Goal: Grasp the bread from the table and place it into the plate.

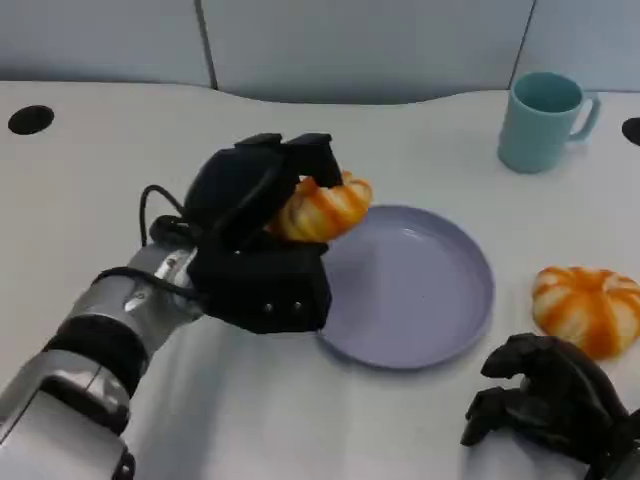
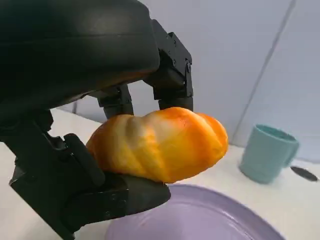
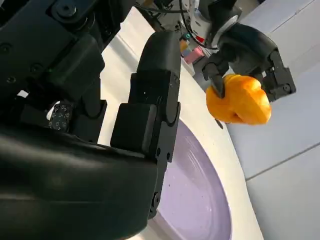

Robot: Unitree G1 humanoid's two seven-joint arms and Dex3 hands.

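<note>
Holding bread in left hand over plate rim.

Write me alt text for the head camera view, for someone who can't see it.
The robot's left hand holds an orange bread roll just above the left rim of a lavender plate on a white table. A second orange bread lies right of the plate, near the right hand, whose fingers are curled, and a teal mug stands behind.
</note>
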